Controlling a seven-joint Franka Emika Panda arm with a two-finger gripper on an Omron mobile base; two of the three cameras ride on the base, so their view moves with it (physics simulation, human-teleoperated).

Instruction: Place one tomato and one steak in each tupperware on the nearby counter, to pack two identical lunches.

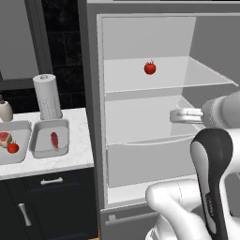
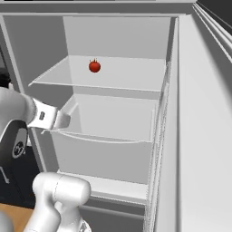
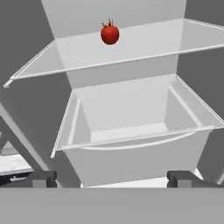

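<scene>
While the open fridge holds a single tomato on its upper shelf and a bare drawer beneath, the white counter to its left carries two tupperware trays. Of these, the nearer tray holds one steak — the left tray a steak piece touching a second tomato. Smallest, the gripper hangs at drawer height before the fridge — jaws spread wide, holding nothing.

You face an open grey fridge with a glass shelf over a clear drawer. Left of it, dark cabinets stand against a black tiled wall.
</scene>
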